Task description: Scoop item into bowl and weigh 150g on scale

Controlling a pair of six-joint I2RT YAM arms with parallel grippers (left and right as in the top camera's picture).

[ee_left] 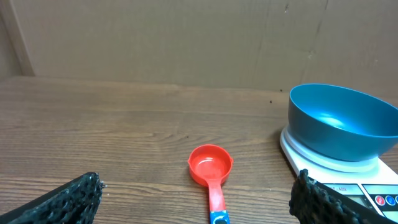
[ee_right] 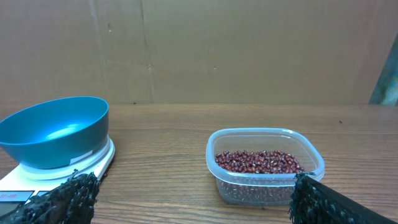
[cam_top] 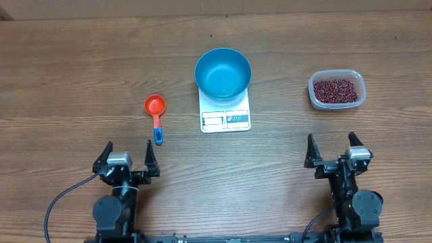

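Left claw point(cam_top: 129, 150) and right claw point(cam_top: 331, 145) both spread, empty; red scoop point(cam_top: 155, 108) lies just ahead of left claw, handle pointing back toward it; beans point(cam_top: 335, 89) in tub point(cam_top: 312, 92) ahead of right claw, bowl point(cam_top: 223, 73) on scale point(cam_top: 225, 120).

Legible text: none. The scale point(cam_top: 225, 116) carries printed markings on its front strip, but they are too small and blurred to read in any view.

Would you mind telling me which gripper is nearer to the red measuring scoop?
Left. The left gripper sits just short of the red measuring scoop, near its handle end; the right gripper sits far off, past the scale.
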